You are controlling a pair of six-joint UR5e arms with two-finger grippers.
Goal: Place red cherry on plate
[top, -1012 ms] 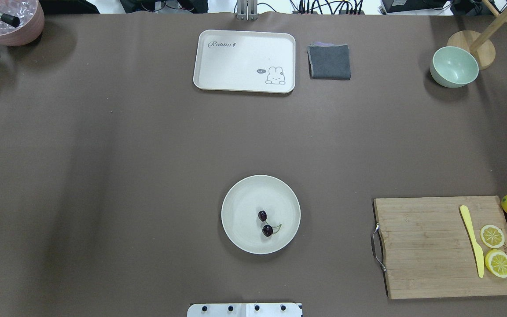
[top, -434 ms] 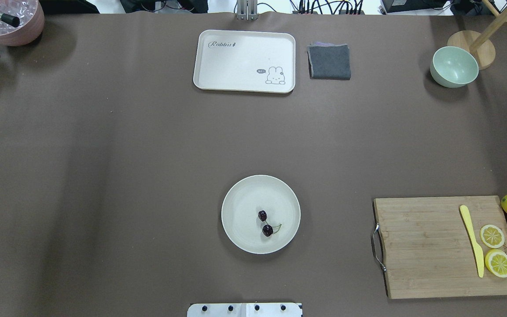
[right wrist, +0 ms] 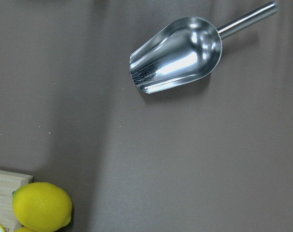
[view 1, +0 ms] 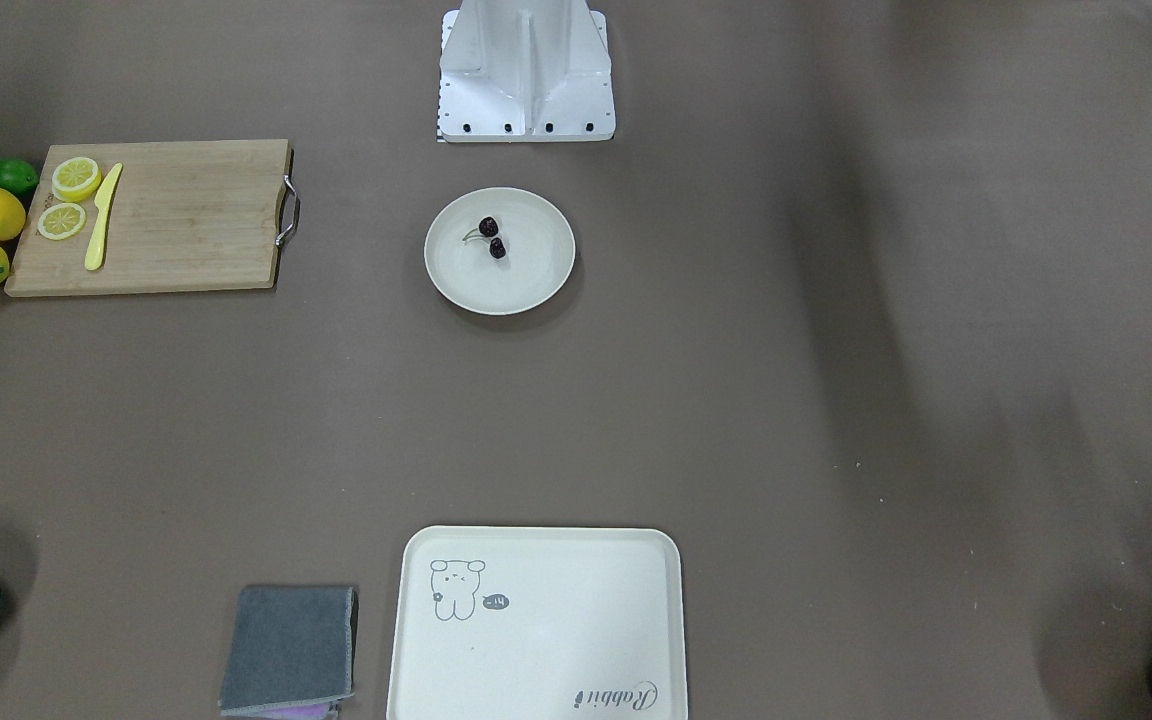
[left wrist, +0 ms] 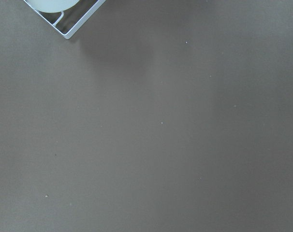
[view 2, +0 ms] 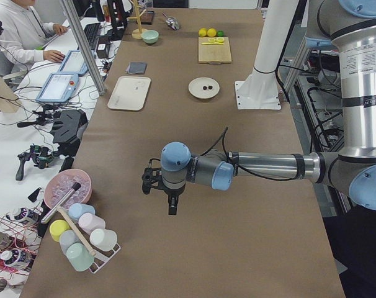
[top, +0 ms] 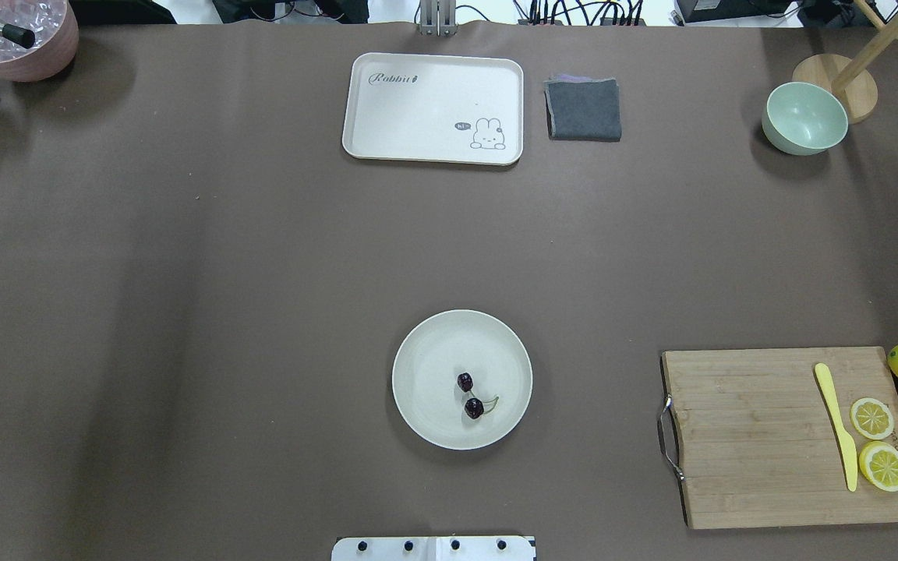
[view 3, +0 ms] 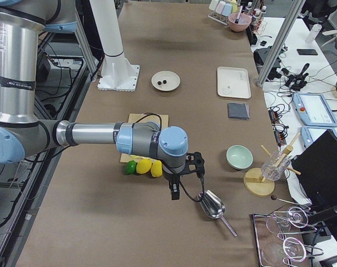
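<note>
The red cherry [top: 474,407], a pair of dark maroon fruits joined by thin stems, lies inside the cream-white plate [top: 426,351] near the robot's base, just right of the plate's middle. In the front-facing view the cherry [view 1: 489,227] lies in the upper part of the plate [view 1: 526,285]. No gripper is near it. The left gripper [view 2: 170,208] hangs over bare table at the left end, far from the plate [view 2: 195,92]. The right gripper [view 3: 174,192] hangs at the right end beside the lemons. Both show only in the side views, so I cannot tell whether they are open or shut.
A cream tray [top: 433,86] and grey cloth [top: 583,109] lie at the far side, a green bowl [top: 804,117] far right. A cutting board [top: 761,436] carries lemon slices and a yellow knife [top: 837,425]. A metal scoop [right wrist: 178,53] lies under the right wrist.
</note>
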